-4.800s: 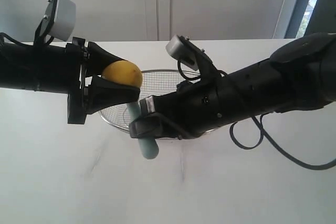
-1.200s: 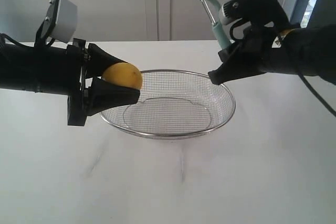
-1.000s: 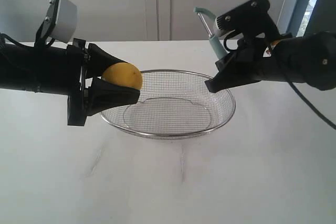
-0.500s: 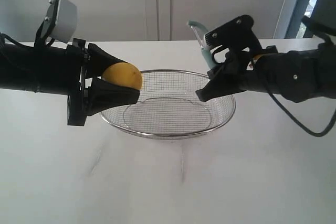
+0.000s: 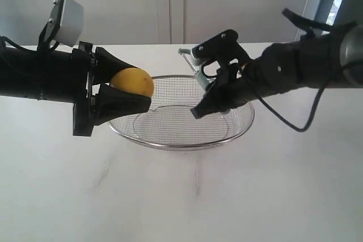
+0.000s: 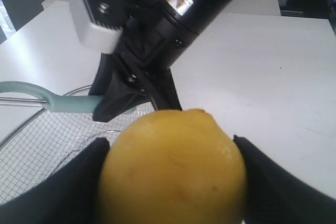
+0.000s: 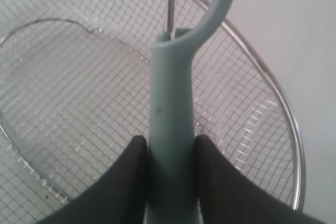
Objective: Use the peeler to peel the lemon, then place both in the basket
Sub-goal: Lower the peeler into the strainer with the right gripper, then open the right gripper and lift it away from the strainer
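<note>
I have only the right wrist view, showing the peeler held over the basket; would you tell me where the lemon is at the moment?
Observer: The lemon is clamped in the left gripper, in the air beside the left rim of the basket in the exterior view, not inside it.
Operator: Thank you. Is the blade touching the lemon?
Observer: No, the exterior view shows a clear gap between the head of the peeler and the lemon.
Operator: And has any skin come off?
Observer: On the side the left wrist view shows, the skin looks whole; the other side I cannot see.
</note>
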`<state>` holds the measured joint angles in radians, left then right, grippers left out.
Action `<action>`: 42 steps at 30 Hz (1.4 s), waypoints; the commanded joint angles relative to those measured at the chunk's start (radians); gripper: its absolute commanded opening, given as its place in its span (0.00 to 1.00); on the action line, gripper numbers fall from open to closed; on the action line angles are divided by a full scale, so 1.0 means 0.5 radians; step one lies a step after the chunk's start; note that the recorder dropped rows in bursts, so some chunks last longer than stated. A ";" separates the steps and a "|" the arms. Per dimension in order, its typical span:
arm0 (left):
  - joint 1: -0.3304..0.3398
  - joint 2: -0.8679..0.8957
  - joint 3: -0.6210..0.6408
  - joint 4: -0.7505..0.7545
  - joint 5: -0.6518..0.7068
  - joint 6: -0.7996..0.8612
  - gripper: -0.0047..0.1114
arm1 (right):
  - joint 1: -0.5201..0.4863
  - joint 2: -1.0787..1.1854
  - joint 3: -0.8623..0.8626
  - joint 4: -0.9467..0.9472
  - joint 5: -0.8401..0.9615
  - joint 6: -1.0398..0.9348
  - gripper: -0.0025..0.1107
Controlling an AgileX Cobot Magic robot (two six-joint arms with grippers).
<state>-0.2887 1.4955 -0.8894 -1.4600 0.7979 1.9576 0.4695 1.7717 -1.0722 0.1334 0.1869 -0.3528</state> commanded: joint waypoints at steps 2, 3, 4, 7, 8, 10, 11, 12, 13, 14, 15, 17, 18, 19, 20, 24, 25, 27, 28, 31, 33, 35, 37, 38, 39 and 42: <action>-0.004 -0.009 0.007 -0.047 0.041 0.113 0.04 | 0.000 0.122 -0.360 0.007 0.447 0.090 0.02; -0.004 -0.009 0.007 -0.047 0.041 0.113 0.04 | 0.000 0.160 -0.386 0.007 0.482 0.090 0.02; -0.004 -0.009 0.007 -0.047 0.041 0.113 0.04 | 0.000 0.221 -0.415 0.007 0.482 0.090 0.02; -0.004 -0.010 0.007 -0.047 0.041 0.109 0.04 | 0.000 0.313 -0.421 0.007 0.461 0.090 0.02; -0.004 -0.010 0.007 -0.047 0.041 0.109 0.04 | 0.000 0.347 -0.421 0.007 0.461 0.090 0.02; -0.004 -0.010 0.007 -0.047 0.041 0.109 0.04 | 0.000 0.372 -0.421 0.007 0.461 0.090 0.02; -0.004 -0.010 0.007 -0.047 0.046 0.109 0.04 | 0.000 0.376 -0.421 0.007 0.467 0.090 0.02; -0.004 -0.010 0.007 -0.047 0.046 0.109 0.04 | 0.000 0.380 -0.421 0.007 0.467 0.086 0.02; -0.004 -0.010 0.007 -0.047 0.046 0.109 0.04 | 0.000 0.385 -0.421 0.007 0.475 0.086 0.02; -0.004 -0.010 0.007 -0.047 0.046 0.109 0.04 | 0.000 0.390 -0.421 0.007 0.481 0.086 0.02; -0.004 -0.010 0.007 -0.047 0.046 0.109 0.04 | 0.000 0.398 -0.421 0.007 0.494 0.086 0.02; -0.004 -0.010 0.007 -0.047 0.046 0.109 0.04 | 0.000 0.420 -0.421 0.007 0.535 0.072 0.02; -0.004 -0.010 0.007 -0.047 0.046 0.109 0.04 | 0.000 0.435 -0.421 0.007 0.551 0.071 0.02; -0.004 -0.010 0.007 -0.047 0.049 0.109 0.04 | 0.000 0.444 -0.421 0.007 0.558 0.071 0.02; -0.004 -0.010 0.007 -0.047 0.049 0.109 0.04 | 0.000 0.449 -0.421 0.007 0.568 0.071 0.02; -0.004 -0.010 0.007 -0.047 0.049 0.109 0.04 | 0.000 0.452 -0.421 0.007 0.569 0.071 0.16; -0.004 -0.010 0.007 -0.047 0.049 0.109 0.04 | 0.000 0.452 -0.421 0.007 0.569 0.071 0.21; -0.004 -0.010 0.007 -0.047 0.049 0.109 0.04 | 0.000 0.452 -0.421 0.007 0.569 0.071 0.30; -0.004 -0.010 0.007 -0.047 0.049 0.109 0.04 | 0.000 0.452 -0.421 0.007 0.569 0.071 0.33; -0.004 -0.010 0.007 -0.047 0.049 0.109 0.04 | 0.000 0.436 -0.421 0.007 0.569 0.071 0.40; -0.004 -0.010 0.007 -0.053 0.046 0.109 0.04 | 0.000 0.411 -0.421 0.007 0.564 0.071 0.41; -0.004 -0.010 0.007 -0.053 0.046 0.109 0.04 | 0.000 0.378 -0.424 0.007 0.565 0.071 0.41; -0.004 -0.010 0.007 -0.053 0.046 0.109 0.04 | 0.000 0.324 -0.424 0.007 0.565 0.071 0.41; -0.004 -0.010 0.007 -0.053 0.046 0.109 0.04 | 0.000 0.299 -0.424 0.007 0.565 0.071 0.41; -0.004 -0.010 0.007 -0.053 0.046 0.109 0.04 | 0.000 0.259 -0.424 0.003 0.565 0.071 0.41; -0.004 -0.010 0.007 -0.052 0.050 0.109 0.04 | -0.004 0.131 -0.424 -0.001 0.589 0.071 0.41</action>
<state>-0.2887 1.4955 -0.8894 -1.4600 0.7979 1.9576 0.4695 1.8988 -1.2805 0.1355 0.4742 -0.3147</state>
